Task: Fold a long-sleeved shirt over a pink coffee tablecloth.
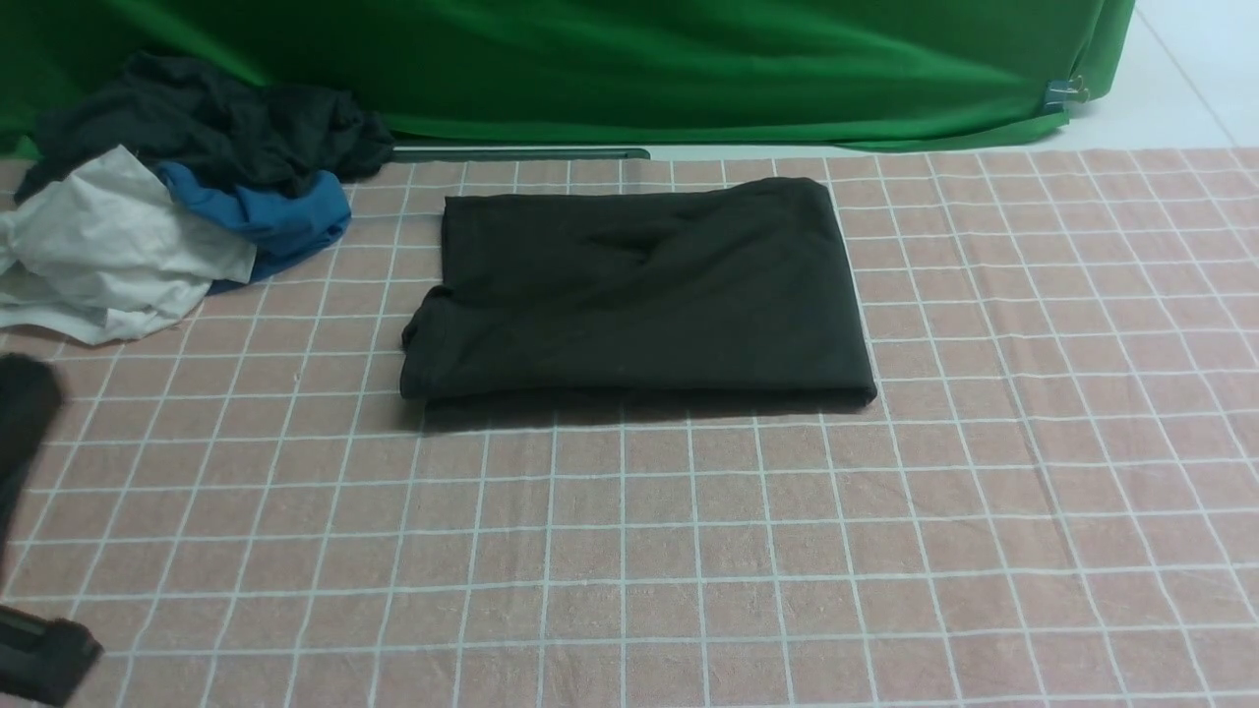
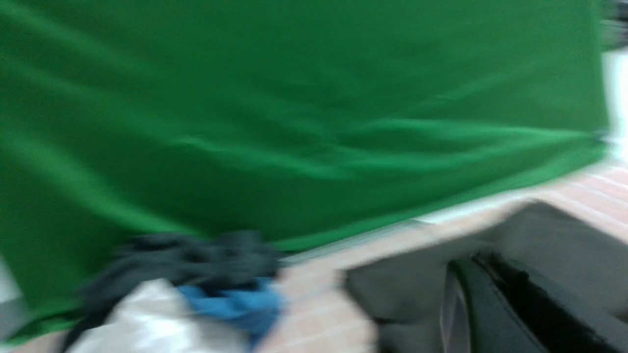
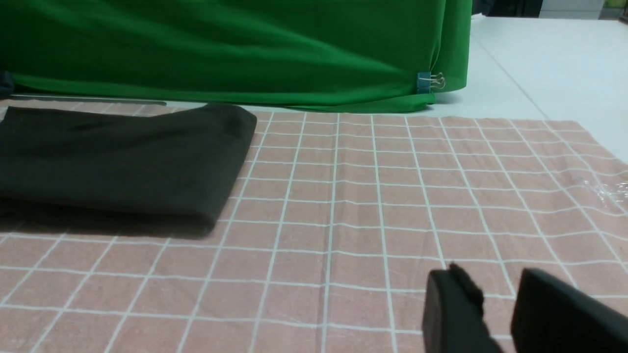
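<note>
Shirt: long-sleeved shirt (image 1: 639, 290) lies folded in a flat rectangle at 12 o'clock on the pink coffee tablecloth (image 1: 787, 551).
Left arm: low at 8 o'clock of the front view, only dark parts at the frame edge; left gripper (image 2: 485, 299) blurred in its wrist view, fingers together, nothing between them.
Right arm: outside the front view; right gripper (image 3: 495, 294) hovers over bare cloth, fingers slightly apart, empty, shirt well apart at its 10 o'clock.
Clutter: bunched cloths (image 1: 177, 216) at 10 o'clock.

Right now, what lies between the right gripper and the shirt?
Only bare pink tablecloth; the right wrist view shows nothing else between the right gripper and the folded shirt.
</note>
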Robot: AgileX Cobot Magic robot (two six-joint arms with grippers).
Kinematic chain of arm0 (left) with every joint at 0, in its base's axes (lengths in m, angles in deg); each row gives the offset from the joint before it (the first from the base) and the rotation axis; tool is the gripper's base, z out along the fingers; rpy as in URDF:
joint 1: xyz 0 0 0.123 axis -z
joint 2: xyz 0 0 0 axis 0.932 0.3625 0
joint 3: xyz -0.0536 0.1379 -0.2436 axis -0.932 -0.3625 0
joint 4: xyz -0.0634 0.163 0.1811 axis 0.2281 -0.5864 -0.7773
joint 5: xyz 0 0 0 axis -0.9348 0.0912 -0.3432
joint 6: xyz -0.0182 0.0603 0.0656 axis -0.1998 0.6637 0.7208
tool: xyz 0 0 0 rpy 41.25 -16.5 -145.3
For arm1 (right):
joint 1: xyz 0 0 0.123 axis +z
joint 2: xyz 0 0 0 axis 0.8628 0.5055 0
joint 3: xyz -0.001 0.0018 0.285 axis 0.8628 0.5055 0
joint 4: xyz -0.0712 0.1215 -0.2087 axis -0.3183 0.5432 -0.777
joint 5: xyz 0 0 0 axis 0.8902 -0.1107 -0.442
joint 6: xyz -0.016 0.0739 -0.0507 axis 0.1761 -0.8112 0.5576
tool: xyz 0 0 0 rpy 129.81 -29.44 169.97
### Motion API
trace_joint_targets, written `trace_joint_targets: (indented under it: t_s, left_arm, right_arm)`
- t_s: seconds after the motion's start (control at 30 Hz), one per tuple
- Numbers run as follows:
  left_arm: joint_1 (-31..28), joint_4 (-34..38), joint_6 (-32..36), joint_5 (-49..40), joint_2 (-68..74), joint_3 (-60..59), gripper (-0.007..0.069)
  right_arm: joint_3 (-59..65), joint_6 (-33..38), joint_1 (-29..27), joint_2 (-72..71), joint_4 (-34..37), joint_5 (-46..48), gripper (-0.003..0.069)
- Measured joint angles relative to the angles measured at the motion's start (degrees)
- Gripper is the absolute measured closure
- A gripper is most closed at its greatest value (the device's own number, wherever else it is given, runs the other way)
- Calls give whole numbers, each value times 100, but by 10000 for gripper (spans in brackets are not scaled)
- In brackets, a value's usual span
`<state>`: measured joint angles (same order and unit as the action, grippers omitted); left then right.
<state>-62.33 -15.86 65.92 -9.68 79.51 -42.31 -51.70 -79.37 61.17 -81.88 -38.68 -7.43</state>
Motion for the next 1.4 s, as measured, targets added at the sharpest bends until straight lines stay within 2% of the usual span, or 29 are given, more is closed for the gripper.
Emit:
trace_joint_targets:
  t_s: [0.13,0.23,0.47,0.67,1.4]
  left_arm:
    - [-611,-82,-112,396,-464,-744,607]
    - [-778,-82,-171,396,-762,-1261,607]
    - [-835,-329,-604,-376,-1239,-1550,607]
    - [-841,-402,-671,-958,-1307,-1550,607]
    - [-848,-406,-609,-1011,-1314,-1552,607]
  right_arm:
    - [0,0,0,0,0,0,460]
    - [0,0,0,0,0,0,454]
    - [0,0,0,0,0,5,440]
    - [0,0,0,0,0,5,433]
    - [0,0,0,0,0,-2,421]
